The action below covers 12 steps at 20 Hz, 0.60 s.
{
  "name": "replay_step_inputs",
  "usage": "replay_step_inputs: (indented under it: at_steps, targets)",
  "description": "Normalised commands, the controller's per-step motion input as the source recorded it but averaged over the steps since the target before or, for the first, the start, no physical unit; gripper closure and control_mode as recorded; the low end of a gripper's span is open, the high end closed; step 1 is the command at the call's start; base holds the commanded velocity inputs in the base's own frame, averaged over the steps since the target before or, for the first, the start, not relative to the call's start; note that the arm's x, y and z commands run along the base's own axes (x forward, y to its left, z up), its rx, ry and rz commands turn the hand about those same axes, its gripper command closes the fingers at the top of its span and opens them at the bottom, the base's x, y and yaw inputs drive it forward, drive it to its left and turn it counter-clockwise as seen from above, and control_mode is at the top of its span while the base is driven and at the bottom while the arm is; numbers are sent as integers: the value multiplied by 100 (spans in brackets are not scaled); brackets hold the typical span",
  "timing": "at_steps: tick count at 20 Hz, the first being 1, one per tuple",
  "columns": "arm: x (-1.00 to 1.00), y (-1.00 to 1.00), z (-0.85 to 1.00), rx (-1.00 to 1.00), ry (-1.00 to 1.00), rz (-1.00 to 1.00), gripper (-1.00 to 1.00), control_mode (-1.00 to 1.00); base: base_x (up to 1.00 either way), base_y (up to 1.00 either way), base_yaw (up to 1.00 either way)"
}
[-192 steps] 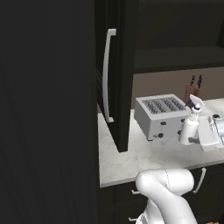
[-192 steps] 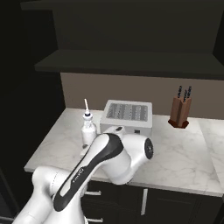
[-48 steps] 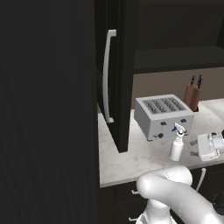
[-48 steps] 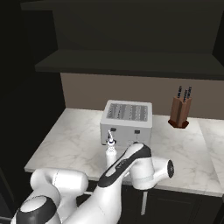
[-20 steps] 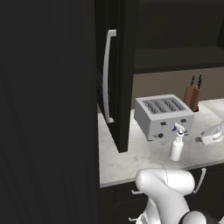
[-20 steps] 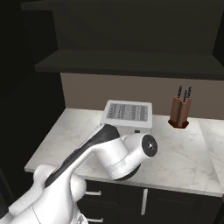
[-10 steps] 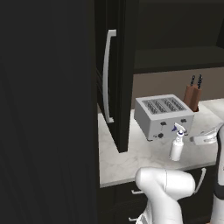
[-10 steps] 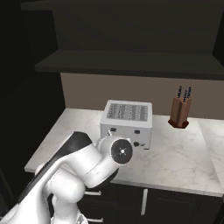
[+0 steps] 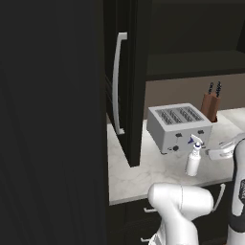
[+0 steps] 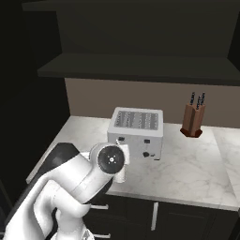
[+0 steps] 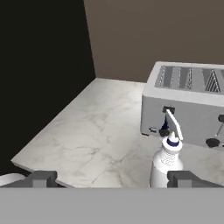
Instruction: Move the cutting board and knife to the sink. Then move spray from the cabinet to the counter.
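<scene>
One step looks done: cabinet (image 9: 134, 72) fills the left base view's upper left, counter (image 11: 87, 135) spreads below, and spray (image 11: 167, 153) stands upright on it lower right, just before the toaster (image 11: 188, 100). Gripper (image 11: 111, 179) wide, holding nothing. Board, knife, sink: can't judge.

A silver four-slot toaster (image 9: 178, 127) stands with its slots up, dark knobs and levers on its front face. To one side, well apart from it and near the brown back wall (image 10: 140, 96), a brown wooden knife block (image 10: 193, 121) holds three thin black-handled knives (image 10: 198, 99). A dark shelf (image 10: 140, 65) runs above.
</scene>
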Motion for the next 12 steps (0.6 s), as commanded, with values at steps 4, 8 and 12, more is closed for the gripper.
replay_step_inputs:
  at_steps: [4,8,12]
  targets:
    - [-15,28,20,-15,2,0,-100,-100,0,0,0]
    - [-15,33,15,-12,9,0,-100,-100,0,0,0]
    - [-9,35,7,-4,14,-2,-100,-100,0,0,0]
